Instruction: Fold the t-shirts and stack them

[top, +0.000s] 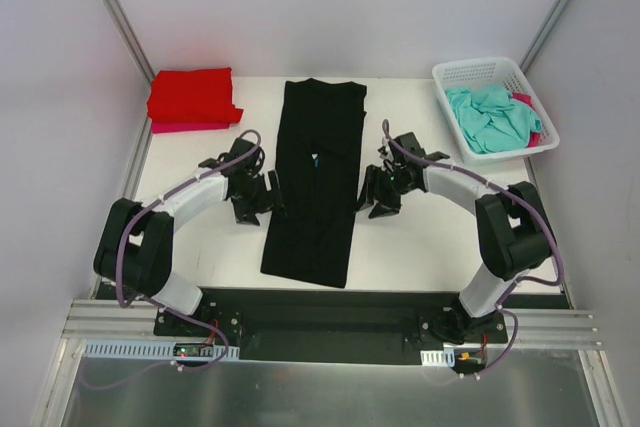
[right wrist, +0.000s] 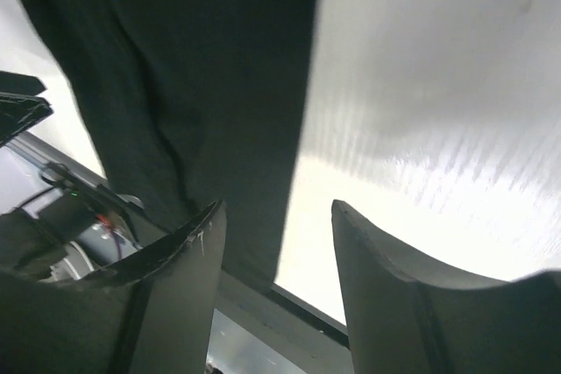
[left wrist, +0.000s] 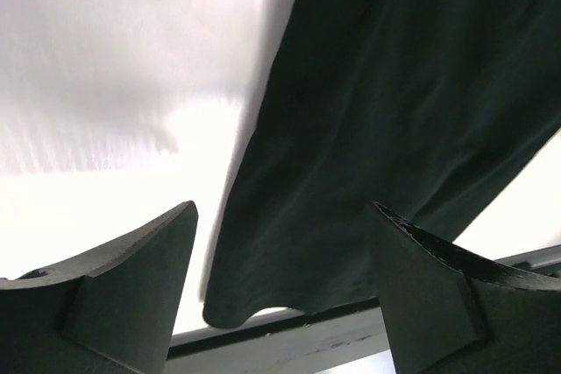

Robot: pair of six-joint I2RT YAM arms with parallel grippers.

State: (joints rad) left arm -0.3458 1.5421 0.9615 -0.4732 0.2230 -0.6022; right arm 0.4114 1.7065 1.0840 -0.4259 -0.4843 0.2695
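The black t-shirt [top: 315, 177] lies flat in the middle of the table as a long narrow strip, with a speck of blue showing at its centre. My left gripper [top: 262, 197] is open and empty just left of its left edge; the left wrist view shows the shirt's near corner [left wrist: 394, 129] between the fingers. My right gripper [top: 372, 197] is open and empty just right of its right edge, which runs past the left finger in the right wrist view [right wrist: 219, 85]. A folded red t-shirt [top: 190, 93] lies on a pink one [top: 190, 127] at the back left. A teal t-shirt [top: 490, 117] fills the basket.
The white mesh basket [top: 470, 71] stands at the back right, with a bit of pink-red cloth [top: 527, 105] under the teal shirt. White walls close in on both sides. The table's dark front edge [top: 330, 297] runs just below the black shirt's hem.
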